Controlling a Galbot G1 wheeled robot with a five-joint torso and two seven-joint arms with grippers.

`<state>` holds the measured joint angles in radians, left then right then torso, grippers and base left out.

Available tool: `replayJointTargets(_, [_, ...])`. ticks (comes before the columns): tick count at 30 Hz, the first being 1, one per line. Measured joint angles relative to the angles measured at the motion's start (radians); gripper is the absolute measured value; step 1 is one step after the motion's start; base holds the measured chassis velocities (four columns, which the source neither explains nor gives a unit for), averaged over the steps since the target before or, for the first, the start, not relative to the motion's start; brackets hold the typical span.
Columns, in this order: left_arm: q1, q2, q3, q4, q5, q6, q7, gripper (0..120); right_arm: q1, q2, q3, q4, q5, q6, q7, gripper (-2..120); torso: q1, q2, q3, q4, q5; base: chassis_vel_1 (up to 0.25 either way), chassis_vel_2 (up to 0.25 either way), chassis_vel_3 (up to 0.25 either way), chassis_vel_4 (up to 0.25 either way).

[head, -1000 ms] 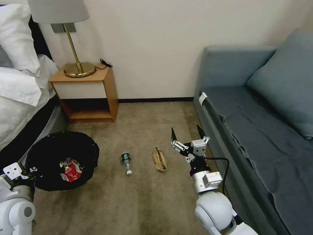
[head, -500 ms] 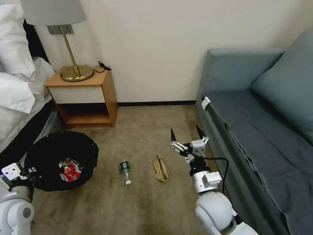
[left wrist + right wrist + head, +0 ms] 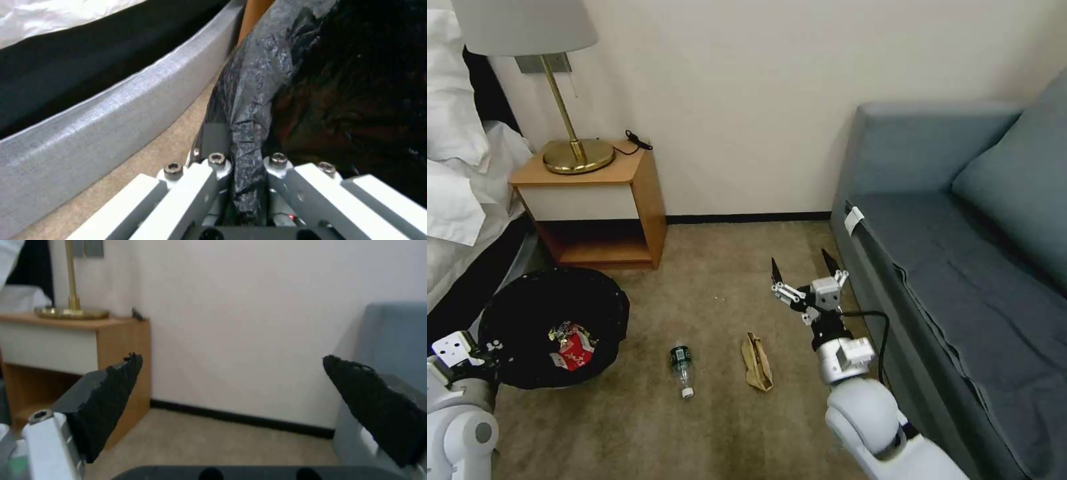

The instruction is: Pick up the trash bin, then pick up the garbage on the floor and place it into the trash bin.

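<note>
Now right pincer (image 3: 804, 268) spread, paper bag (image 3: 757, 362) below-left; left pincer (image 3: 242, 186) pinching bin rim (image 3: 253, 110).

Crinkly black plastic bag (image 3: 554, 303) lining the round trash bin: thin, faintly glossy. Beside it on the matt tan carpet (image 3: 720, 267): small clear plastic bottle (image 3: 681, 363), smooth; crumpled brown paper bag (image 3: 757, 361), matt. Orange-brown wooden nightstand (image 3: 627, 183); polished brass lamp base (image 3: 578, 156).

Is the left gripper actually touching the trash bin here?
Touching. The left wrist view shows the left gripper shut on the trash bin, the bag-covered rim pinched between its fingers.
</note>
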<state>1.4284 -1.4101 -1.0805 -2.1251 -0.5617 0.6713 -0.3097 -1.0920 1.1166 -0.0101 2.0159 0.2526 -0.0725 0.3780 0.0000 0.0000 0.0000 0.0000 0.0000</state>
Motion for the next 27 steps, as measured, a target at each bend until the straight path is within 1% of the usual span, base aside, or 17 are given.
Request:
replayJointTargets(1, [0.000, -0.001, 0.001, 0.001, 0.000, 0.000, 0.000, 2, 0.033, -0.014, -0.024, -0.016, 0.046, -0.026, 0.009, 100, 0.000, 0.000, 0.000, 0.0001, 0.0001, 0.000, 0.000, 0.000, 0.000])
replayJointTargets(2, [0.000, -0.001, 0.001, 0.001, 0.000, 0.000, 0.000, 2, 0.033, -0.014, -0.024, -0.016, 0.046, -0.026, 0.009, 100, 0.000, 0.000, 0.000, 0.0001, 0.0001, 0.000, 0.000, 0.000, 0.000])
replayJointTargets(3, [0.000, -0.002, 0.001, 0.002, 0.001, 0.000, 0.000, 2, 0.063, -0.027, -0.050, -0.031, 0.096, -0.049, 0.018, 100, 0.000, 0.000, 0.000, 0.0000, 0.0000, 0.000, 0.000, 0.000, 0.000])
replayJointTargets(6, [-0.001, -0.006, 0.001, 0.004, 0.001, 0.000, 0.002, 2, 0.168, -0.055, -0.133, -0.068, 0.267, -0.156, 0.068, 100, 0.000, 0.000, 0.000, 0.0000, 0.0000, 0.000, 0.000, 0.000, 0.000])
replayJointTargets(7, [-0.001, -0.006, 0.001, 0.004, 0.001, 0.000, 0.002, 2, 0.168, -0.055, -0.133, -0.068, 0.267, -0.156, 0.068, 100, 0.000, 0.000, 0.000, 0.0000, 0.0000, 0.000, 0.000, 0.000, 0.000])
replayJointTargets(9, [-0.001, -0.007, 0.001, 0.005, 0.001, 0.000, 0.003, 2, 0.233, -0.061, -0.172, -0.085, 0.369, -0.243, 0.088, 100, 0.000, 0.000, 0.000, 0.0000, 0.0001, 0.000, 0.000, 0.000, 0.000])
replayJointTargets(11, [0.000, -0.010, 0.001, 0.004, 0.002, -0.001, 0.003, 2, 0.304, -0.059, -0.210, -0.101, 0.540, -0.345, 0.114, 100, 0.000, 0.000, 0.000, 0.0000, -0.0001, 0.000, 0.000, 0.000, 0.000])
replayJointTargets(12, [0.000, -0.010, 0.001, 0.004, 0.002, -0.001, 0.003, 2, 0.304, -0.059, -0.210, -0.101, 0.540, -0.345, 0.114, 100, 0.000, 0.000, 0.000, 0.0000, -0.0001, 0.000, 0.000, 0.000, 0.000])
replayJointTargets(14, [0.001, -0.012, 0.001, 0.000, 0.003, -0.002, 0.004, 2, 0.370, -0.052, -0.245, -0.135, 0.640, -0.416, 0.130, 100, 0.000, 0.000, 0.000, 0.0001, 0.0000, 0.000, 0.000, 0.000, 0.000])
replayJointTargets(16, [0.002, -0.013, 0.000, -0.001, 0.003, -0.002, 0.004, 2, 0.423, -0.040, -0.292, -0.196, 0.672, -0.441, 0.133, 100, 0.000, 0.000, 0.000, 0.0001, -0.0002, 0.000, 0.000, 0.000, 0.000])
replayJointTargets(17, [0.002, -0.013, 0.000, -0.001, 0.003, -0.002, 0.004, 2, 0.423, -0.040, -0.292, -0.196, 0.672, -0.441, 0.133, 100, 0.000, 0.000, 0.000, 0.0001, -0.0002, 0.000, 0.000, 0.000, 0.000])
replayJointTargets(22, [0.005, -0.015, -0.009, 0.000, 0.004, -0.004, 0.006, 2, 0.516, 0.018, -0.403, -0.397, 0.718, -0.500, 0.126, 100, 0.000, 0.000, 0.000, 0.0001, 0.0000, 0.000, 0.000, 0.000, 0.000])
replayJointTargets(23, [0.005, -0.015, -0.009, 0.000, 0.004, -0.004, 0.006, 2, 0.516, 0.018, -0.403, -0.397, 0.718, -0.500, 0.126, 100, 0.000, 0.000, 0.000, 0.0001, 0.0000, 0.000, 0.000, 0.000, 0.000])
replayJointTargets(25, [0.006, -0.015, -0.011, 0.004, 0.004, -0.005, 0.007, 2, 0.541, 0.036, -0.448, -0.470, 0.713, -0.512, 0.109, 100, 0.000, 0.000, 0.000, 0.0001, -0.0001, 0.000, 0.000, 0.000, 0.000])
replayJointTargets(27, [0.005, -0.015, -0.012, 0.009, 0.004, -0.006, 0.007, 2, 0.555, 0.046, -0.484, -0.513, 0.714, -0.529, 0.094, 100, 0.000, 0.000, 0.000, 0.0001, -0.0001, 0.000, 0.000, 0.000, 0.000])
